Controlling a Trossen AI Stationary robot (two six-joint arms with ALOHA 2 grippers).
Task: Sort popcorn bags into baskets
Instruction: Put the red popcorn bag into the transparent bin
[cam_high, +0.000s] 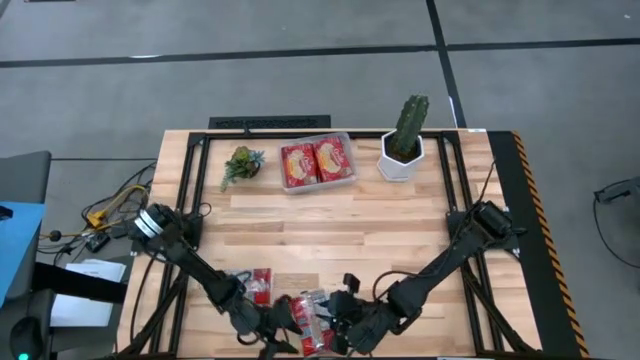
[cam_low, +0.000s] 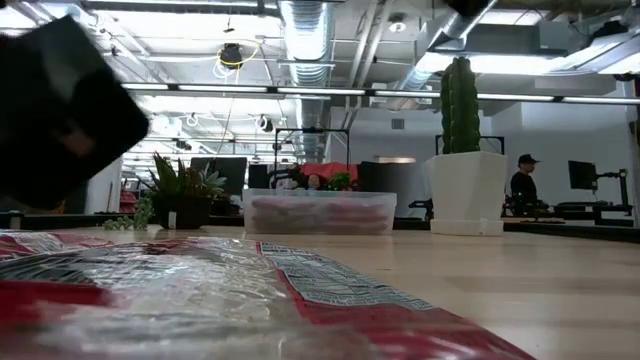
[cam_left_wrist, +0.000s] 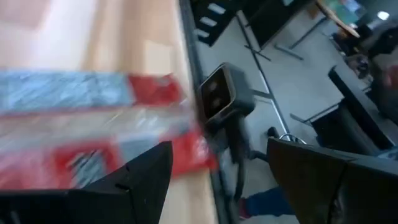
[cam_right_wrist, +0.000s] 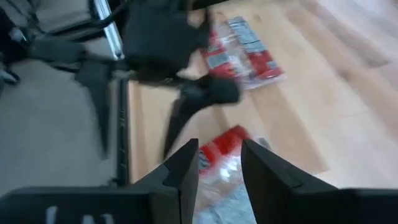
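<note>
Two popcorn bags (cam_high: 317, 162) are lying side by side in the clear basket (cam_high: 349, 176), which is sitting at the far edge of the counter (cam_high: 330, 235) between a small green plant (cam_high: 241, 164) and a cactus in a white pot (cam_high: 403, 140). More popcorn bags are lying loose at the near edge: one (cam_high: 258, 286) is resting just beside the left arm, and a small heap (cam_high: 311, 316) is lying between the two pincers. In the low view a packet (cam_low: 230, 300) is filling the foreground, with the basket (cam_low: 320, 212) well behind it.

Both arms are reaching down to the near edge. The left pincer (cam_high: 285, 325) is hovering at the heap's left side; its wrist view is showing its fingers (cam_left_wrist: 146, 180) spread wide apart, with blurred packets (cam_left_wrist: 93, 130) and the counter's edge beyond them. The right pincer (cam_high: 345, 325) is sitting at the heap's right side; its fingers (cam_right_wrist: 186, 171) are standing slightly apart over a red packet (cam_right_wrist: 221, 158), not clamping it. Another packet (cam_right_wrist: 242, 53) is lying farther off, beside the left arm's dark pincer (cam_right_wrist: 186, 93).
</note>
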